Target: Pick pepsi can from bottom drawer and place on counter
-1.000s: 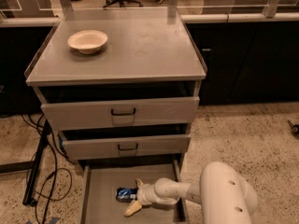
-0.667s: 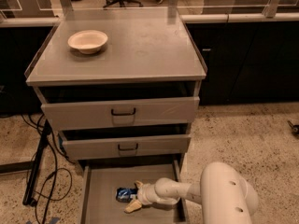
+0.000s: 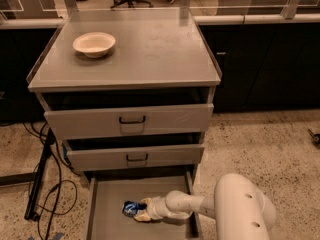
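The pepsi can (image 3: 131, 208), blue with white markings, lies on its side on the floor of the open bottom drawer (image 3: 107, 219). My gripper (image 3: 143, 209) reaches into the drawer from the right. Its tan fingers (image 3: 142, 217) sit above and below the can's right end, closing in on it. The can rests on the drawer floor. The counter (image 3: 150, 49) is the flat grey top of the cabinet, well above the drawer.
A beige bowl (image 3: 94, 44) stands on the counter's back left. The two upper drawers (image 3: 130, 120) with black handles stick out slightly above the bottom drawer. My white arm housing (image 3: 242, 209) is at the lower right. Black cables and a stand (image 3: 42, 174) lie on the floor at the left.
The gripper's fingers have closed in on the can's right end. The can and the arm have stayed in nearly the same place.
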`<state>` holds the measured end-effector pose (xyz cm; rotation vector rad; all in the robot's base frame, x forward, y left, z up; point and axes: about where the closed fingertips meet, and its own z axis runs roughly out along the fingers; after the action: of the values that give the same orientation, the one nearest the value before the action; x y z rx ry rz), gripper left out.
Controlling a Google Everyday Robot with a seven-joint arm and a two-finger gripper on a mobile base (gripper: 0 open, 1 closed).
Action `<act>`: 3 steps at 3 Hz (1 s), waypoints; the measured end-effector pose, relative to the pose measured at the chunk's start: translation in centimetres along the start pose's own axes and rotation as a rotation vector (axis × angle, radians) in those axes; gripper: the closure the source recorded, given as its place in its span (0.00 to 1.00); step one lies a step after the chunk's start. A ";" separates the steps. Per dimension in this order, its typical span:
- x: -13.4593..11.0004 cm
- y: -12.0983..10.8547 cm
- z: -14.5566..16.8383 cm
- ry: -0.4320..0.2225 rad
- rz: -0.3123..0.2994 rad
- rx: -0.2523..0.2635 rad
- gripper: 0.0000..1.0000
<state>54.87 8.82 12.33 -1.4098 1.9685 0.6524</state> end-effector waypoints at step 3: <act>0.0 0.0 -0.1 0.000 -0.001 0.001 1.00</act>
<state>54.85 8.81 12.40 -1.4105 1.9682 0.6511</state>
